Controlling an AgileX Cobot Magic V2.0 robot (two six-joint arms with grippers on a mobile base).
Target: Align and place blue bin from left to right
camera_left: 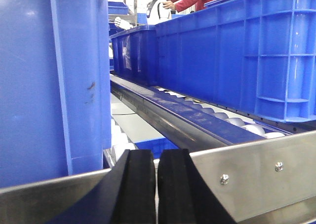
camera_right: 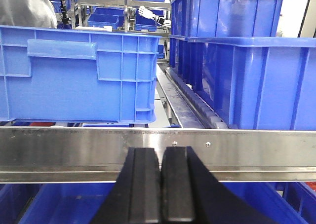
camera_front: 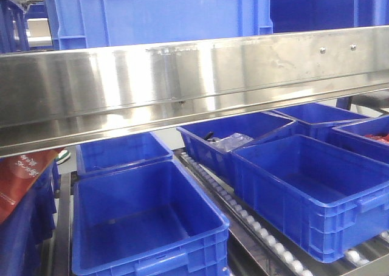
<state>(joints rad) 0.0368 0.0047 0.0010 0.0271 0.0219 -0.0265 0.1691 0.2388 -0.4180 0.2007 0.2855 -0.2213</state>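
The big stainless rail runs right across the front view, and the blue bin sits on the level above it, just behind the rail, only its lower ribbed wall showing. From the right wrist view that bin is on the left with its handle lip facing the camera, and two stacked bins stand to its right on the roller track. From the left wrist view a bin wall fills the left side, with a row of bins along the rollers on the right.

Below the rail there are several open bins on a lower conveyor — one holds some clear-wrapped parts.

Left gripper: pads pressed together, nothing between them. Right gripper: same, jaws together — empty.
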